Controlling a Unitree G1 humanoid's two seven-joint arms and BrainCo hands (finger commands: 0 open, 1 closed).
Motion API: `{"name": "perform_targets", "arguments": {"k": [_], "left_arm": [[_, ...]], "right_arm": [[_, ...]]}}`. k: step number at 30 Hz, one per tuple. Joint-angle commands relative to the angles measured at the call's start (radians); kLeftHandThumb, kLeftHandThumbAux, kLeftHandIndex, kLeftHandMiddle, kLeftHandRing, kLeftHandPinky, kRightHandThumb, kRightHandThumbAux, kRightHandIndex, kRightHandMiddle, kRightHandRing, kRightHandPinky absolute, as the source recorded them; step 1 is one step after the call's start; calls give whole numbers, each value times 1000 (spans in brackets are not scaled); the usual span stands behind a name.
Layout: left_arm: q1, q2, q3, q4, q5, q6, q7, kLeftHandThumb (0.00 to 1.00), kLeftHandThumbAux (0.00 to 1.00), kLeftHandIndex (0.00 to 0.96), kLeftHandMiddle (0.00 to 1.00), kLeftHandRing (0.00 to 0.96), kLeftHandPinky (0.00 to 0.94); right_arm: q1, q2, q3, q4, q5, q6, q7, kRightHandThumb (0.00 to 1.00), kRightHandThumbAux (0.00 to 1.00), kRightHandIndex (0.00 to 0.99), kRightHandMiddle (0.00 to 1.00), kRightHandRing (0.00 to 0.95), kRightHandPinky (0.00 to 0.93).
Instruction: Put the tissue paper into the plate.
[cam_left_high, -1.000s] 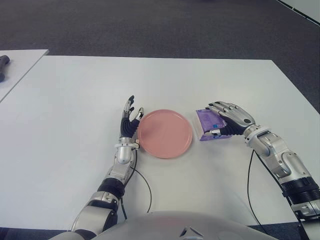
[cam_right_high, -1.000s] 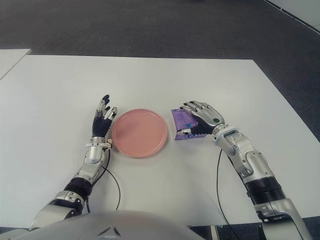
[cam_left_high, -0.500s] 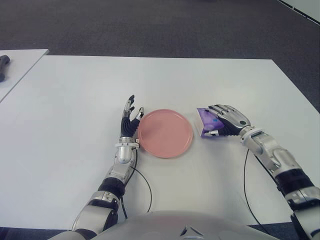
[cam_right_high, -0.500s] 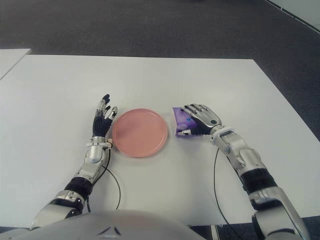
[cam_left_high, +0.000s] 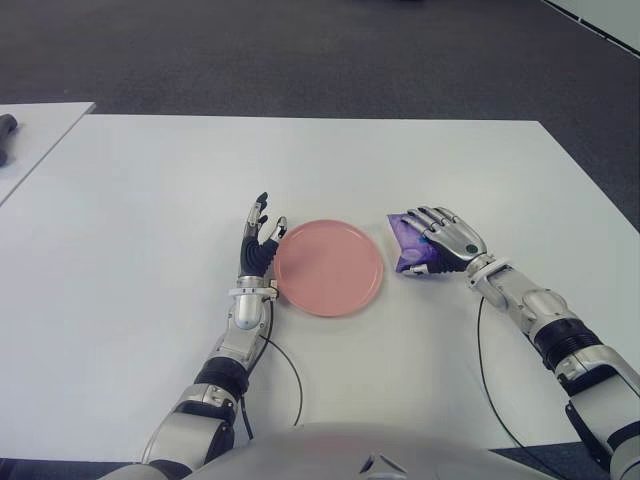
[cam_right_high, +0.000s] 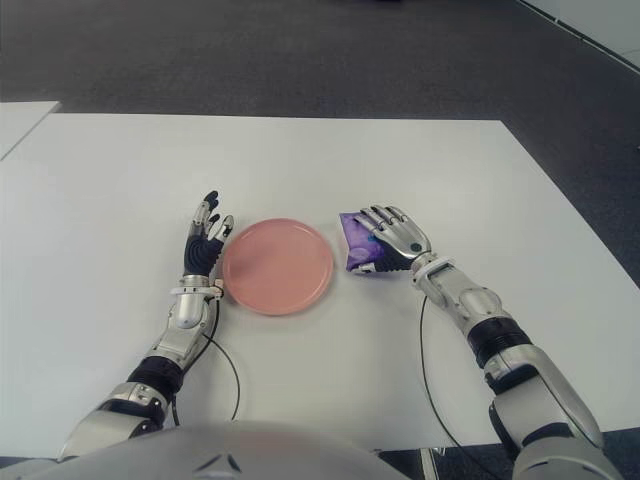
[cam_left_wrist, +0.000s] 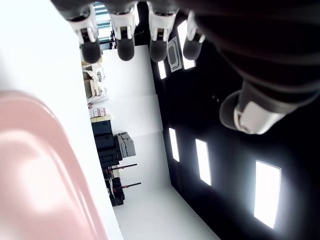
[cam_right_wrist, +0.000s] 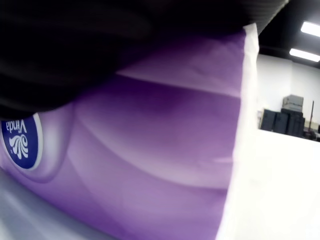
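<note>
Under the right hand (cam_left_high: 447, 238), tissue pack (cam_left_high: 409, 243), tilted, long axis plateward.

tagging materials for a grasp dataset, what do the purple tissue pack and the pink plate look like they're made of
Tissue pack, under the right robot hand: likely thin glossy plastic film; it shows soft sheen, a creased surface and a printed logo.
Plate: smooth, evenly pink with a gentle gloss and raised rim; plastic or glazed ceramic, hard to tell.

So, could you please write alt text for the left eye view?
The robot's right hand is open over a purple tissue pack on a white table, just right of an empty pink plate. Its left hand shows open beside the plate's left edge.
</note>
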Motion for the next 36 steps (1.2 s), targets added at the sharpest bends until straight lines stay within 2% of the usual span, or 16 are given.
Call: {"name": "perform_targets", "arguments": {"k": [1, 9, 18, 30, 34, 36], "left_arm": [[99, 1, -4, 72, 4, 2, -14, 11, 493, 0, 0, 0, 0], [100, 2, -4, 68, 7, 4, -15, 5, 500, 0, 0, 0, 0], [99, 3, -6, 67, 14, -2, -8, 6, 500, 0, 0, 0, 0], [99, 1, -4, 63, 3, 8, -23, 20, 483, 0, 0, 0, 0], [98, 1, -4, 64, 2, 9, -24, 22, 480, 0, 0, 0, 0], [99, -1, -5, 61, 2, 8, -26, 22, 477, 0, 0, 0, 0]], "right_arm": [[79, 39, 123, 83, -77, -24, 33, 279, 237, 0, 0, 0, 0], [55, 49, 160, 117, -71, -11, -21, 320, 281, 0, 0, 0, 0], [58, 54, 193, 122, -72, -4, -98, 293, 331, 0, 0, 0, 0], [55, 54, 215, 116, -63, 4, -122, 287, 382, 0, 0, 0, 0], [53, 56, 213, 122, -56, -3, -147, 345, 401, 4, 13, 11, 50], [57, 68, 193, 132, -29, -2, -163, 437, 409, 74, 108, 122, 171]]}}
